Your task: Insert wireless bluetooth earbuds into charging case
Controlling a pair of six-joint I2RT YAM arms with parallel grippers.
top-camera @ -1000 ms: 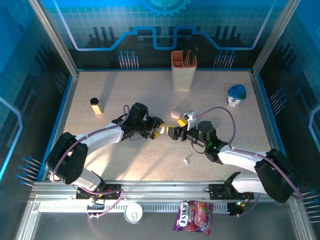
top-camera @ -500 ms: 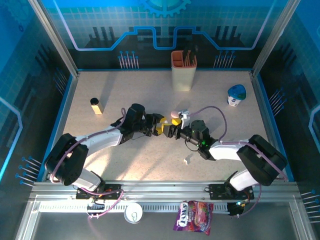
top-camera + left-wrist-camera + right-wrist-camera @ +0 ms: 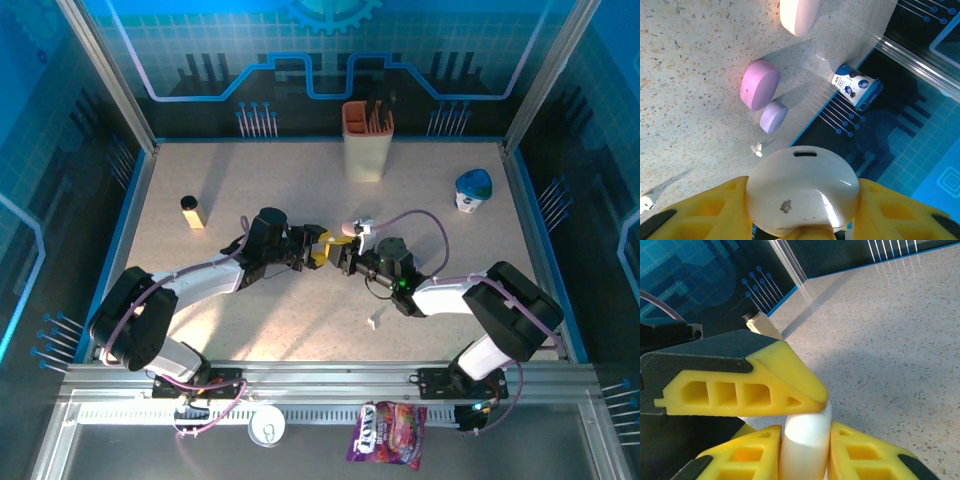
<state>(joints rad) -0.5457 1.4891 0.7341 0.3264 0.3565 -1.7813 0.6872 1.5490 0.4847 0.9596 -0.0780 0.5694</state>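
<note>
Left end effector [image 3: 318, 248]: closed on the white case [image 3: 802, 187], one yellow finger [image 3: 715, 210] against each side, and the case is held clear of the worktop [image 3: 250, 320].

Right end effector [image 3: 345, 260]: nose to nose with the left one at mid-worktop. The right wrist view shows its two fingers pressed against a rounded white edge of the same case.

Wireless bluetooth earbuds: none seen in the held case. One white earbud [image 3: 756, 149] lies on the worktop just beside the lilac case [image 3: 773, 116]. A second white earbud [image 3: 645, 202] lies at the lower left edge of the left wrist view.

The pink case [image 3: 760, 85] sits touching the lilac one. A blue-and-white bottle [image 3: 473, 190] stands near the right rear corner.
</note>
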